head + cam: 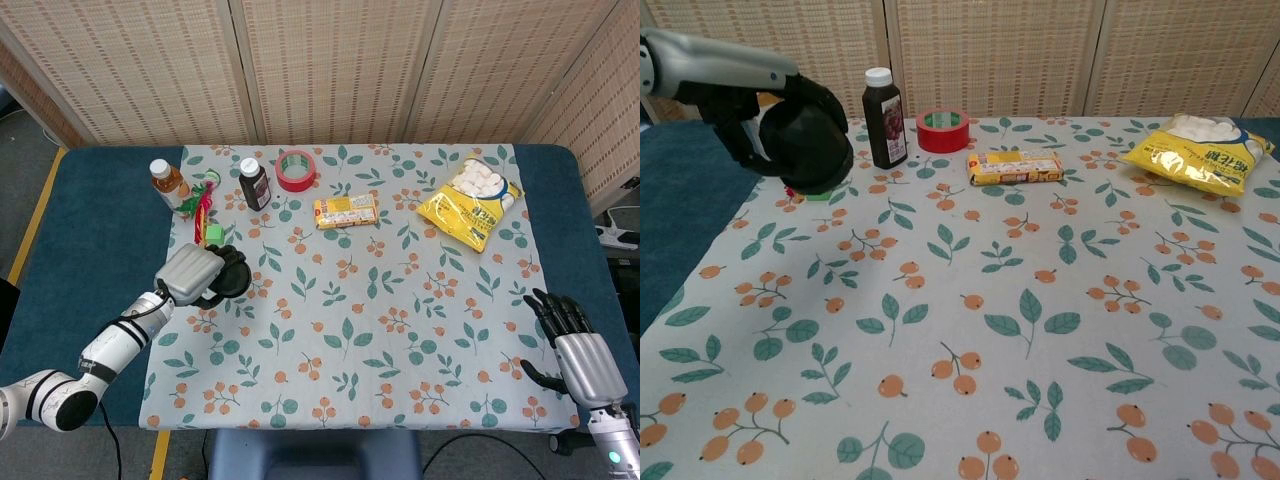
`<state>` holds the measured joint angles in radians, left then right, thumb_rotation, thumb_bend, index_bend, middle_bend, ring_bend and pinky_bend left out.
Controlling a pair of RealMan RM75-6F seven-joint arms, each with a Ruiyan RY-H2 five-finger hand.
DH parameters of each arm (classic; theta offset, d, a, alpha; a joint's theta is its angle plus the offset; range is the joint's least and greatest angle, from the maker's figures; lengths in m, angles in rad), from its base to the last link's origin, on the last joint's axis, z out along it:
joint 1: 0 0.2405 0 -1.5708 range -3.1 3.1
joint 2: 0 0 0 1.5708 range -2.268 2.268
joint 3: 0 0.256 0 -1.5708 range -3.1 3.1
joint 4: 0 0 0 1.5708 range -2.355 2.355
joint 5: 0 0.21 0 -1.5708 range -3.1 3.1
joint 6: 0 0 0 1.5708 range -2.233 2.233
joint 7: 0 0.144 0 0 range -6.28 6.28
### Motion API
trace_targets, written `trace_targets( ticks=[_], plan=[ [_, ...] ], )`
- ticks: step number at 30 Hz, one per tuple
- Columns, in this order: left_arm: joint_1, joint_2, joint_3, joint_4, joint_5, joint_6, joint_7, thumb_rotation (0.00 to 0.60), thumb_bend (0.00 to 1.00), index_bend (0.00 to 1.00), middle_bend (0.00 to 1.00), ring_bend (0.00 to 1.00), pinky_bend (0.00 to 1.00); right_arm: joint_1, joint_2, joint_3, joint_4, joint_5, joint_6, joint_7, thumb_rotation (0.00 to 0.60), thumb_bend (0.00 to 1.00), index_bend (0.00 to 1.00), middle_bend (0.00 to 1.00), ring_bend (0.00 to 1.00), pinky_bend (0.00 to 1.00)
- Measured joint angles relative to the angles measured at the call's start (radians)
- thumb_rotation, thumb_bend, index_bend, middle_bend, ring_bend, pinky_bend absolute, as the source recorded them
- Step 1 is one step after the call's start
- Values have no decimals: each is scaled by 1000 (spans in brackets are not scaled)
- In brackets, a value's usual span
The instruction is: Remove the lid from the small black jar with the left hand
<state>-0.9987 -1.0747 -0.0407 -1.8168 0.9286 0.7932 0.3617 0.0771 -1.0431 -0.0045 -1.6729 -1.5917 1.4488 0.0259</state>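
At the chest view's upper left, the left hand (780, 125) wraps closed around the small round black jar (808, 150) (lifted off the leaf-patterned tablecloth (1040, 300)).

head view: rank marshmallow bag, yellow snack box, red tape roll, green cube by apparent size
1. marshmallow bag, clearly largest.
2. yellow snack box.
3. red tape roll, a shorter footprint than the box.
4. green cube, smallest, partly hidden by the left hand.

Print on yellow bag (1200, 155) and box (1015, 167) unreadable.
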Motion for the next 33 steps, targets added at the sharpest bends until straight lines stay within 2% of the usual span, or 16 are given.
trace_targets(
  ticks=[5,9,13,18,21,23,25,28,33],
  plan=[
    [20,-142,46,185,-3,-78,-23,600,810,736,783,657,904,-2,-9,7,1,19,0,-35,600,152,0,0,0,0],
    [35,-155,29,252,23,-60,-53,600,808,734,783,657,905,-6,-7,8,-1,18,10,-25,600,151,0,0,0,0],
    [58,-80,-28,158,73,8,-120,600,807,734,783,657,906,-11,-4,10,-1,16,22,-20,600,151,0,0,0,0],
    [92,-10,-77,-36,179,20,-346,600,801,734,782,657,906,-8,-6,7,0,14,12,-24,600,151,0,0,0,0],
    [98,-14,-78,-45,207,-2,-468,600,802,734,782,657,908,-12,-5,6,-2,11,20,-25,600,151,0,0,0,0],
    [94,-24,-68,4,193,-21,-498,600,812,734,782,658,910,-16,-2,6,-3,10,28,-26,600,151,0,0,0,0],
    [87,-35,-56,64,158,-30,-484,600,824,734,783,659,914,-19,1,5,-5,9,31,-26,600,151,0,0,0,0],
    [71,-54,-32,142,55,-27,-382,600,827,734,782,660,912,-19,-1,5,-5,10,29,-31,600,151,0,0,0,0],
    [43,-76,1,163,-127,28,-25,600,825,734,781,660,912,-10,-6,2,-6,7,10,-38,600,152,0,0,0,0]
  ],
)
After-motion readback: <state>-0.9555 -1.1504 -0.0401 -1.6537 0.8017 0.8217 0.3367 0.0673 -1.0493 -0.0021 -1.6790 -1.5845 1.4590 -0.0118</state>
